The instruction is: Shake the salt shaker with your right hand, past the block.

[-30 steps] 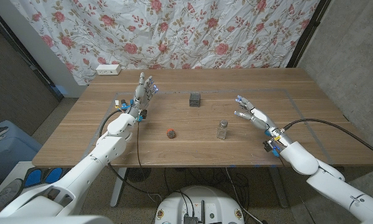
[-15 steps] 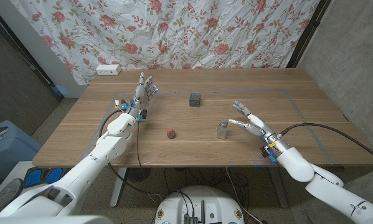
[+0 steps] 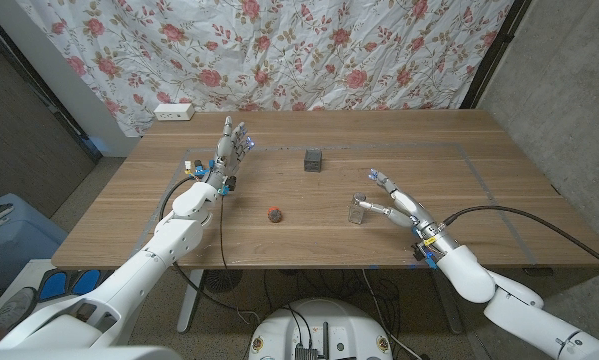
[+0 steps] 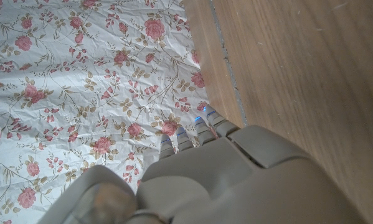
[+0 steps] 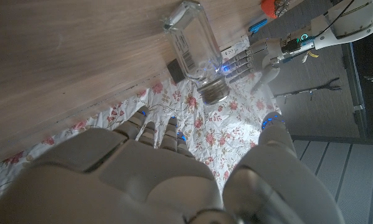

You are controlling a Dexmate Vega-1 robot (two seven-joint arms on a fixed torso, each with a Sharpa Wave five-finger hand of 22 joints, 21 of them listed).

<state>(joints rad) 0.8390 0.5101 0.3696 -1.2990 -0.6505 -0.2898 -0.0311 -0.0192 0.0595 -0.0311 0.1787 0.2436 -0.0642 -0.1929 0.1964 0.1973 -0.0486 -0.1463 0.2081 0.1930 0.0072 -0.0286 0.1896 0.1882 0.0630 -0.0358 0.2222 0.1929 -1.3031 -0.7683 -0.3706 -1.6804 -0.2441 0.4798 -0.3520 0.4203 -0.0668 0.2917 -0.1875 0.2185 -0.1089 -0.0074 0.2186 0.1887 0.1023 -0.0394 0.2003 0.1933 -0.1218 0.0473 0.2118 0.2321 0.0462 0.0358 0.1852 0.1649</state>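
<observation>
A clear glass salt shaker [image 3: 358,208] with a metal cap stands upright on the wooden table [image 3: 499,190], right of centre. My right hand [image 3: 395,200] is just to its right with fingers spread, one fingertip at or near the glass, holding nothing. In the right wrist view the salt shaker [image 5: 197,50] stands just ahead of my right hand [image 5: 161,174]. A dark block [image 3: 313,158] sits farther back on the table. My left hand [image 3: 229,150] is held level at the left with fingers apart; the left wrist view looks along my left hand [image 4: 223,180].
A small red and dark object [image 3: 274,213] lies left of the shaker. A white power strip [image 3: 174,112] sits at the table's far left corner. A floral curtain [image 3: 309,50] hangs behind the table.
My right hand has moved left and nearer to the table's front edge, closing in on the salt shaker. The left hand and the objects have stayed put.
</observation>
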